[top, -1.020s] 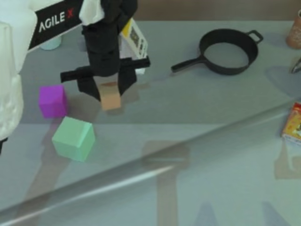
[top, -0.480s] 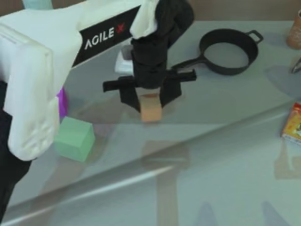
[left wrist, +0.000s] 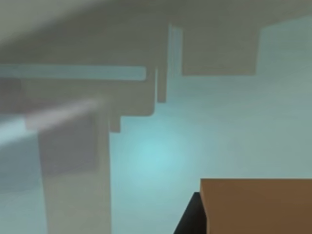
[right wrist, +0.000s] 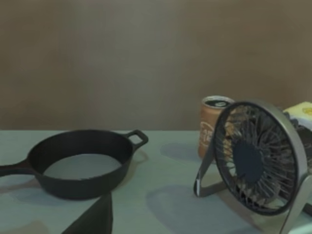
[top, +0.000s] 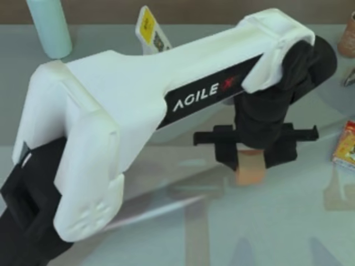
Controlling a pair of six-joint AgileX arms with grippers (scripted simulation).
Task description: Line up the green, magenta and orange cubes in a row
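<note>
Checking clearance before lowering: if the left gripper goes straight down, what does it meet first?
Probably just the bare table. The left gripper holds the orange cube, and nothing shows beneath; height is unclear.

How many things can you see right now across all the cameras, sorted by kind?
Cubes: 1, the orange cube, held in the left tool
Frying pans: 1
Drink cans: 1
Desk fans: 1
Bottles: 1
Boxes: 2, yellow-labelled box, orange box
Total: 7
The green and magenta cubes are not in sight.
</note>
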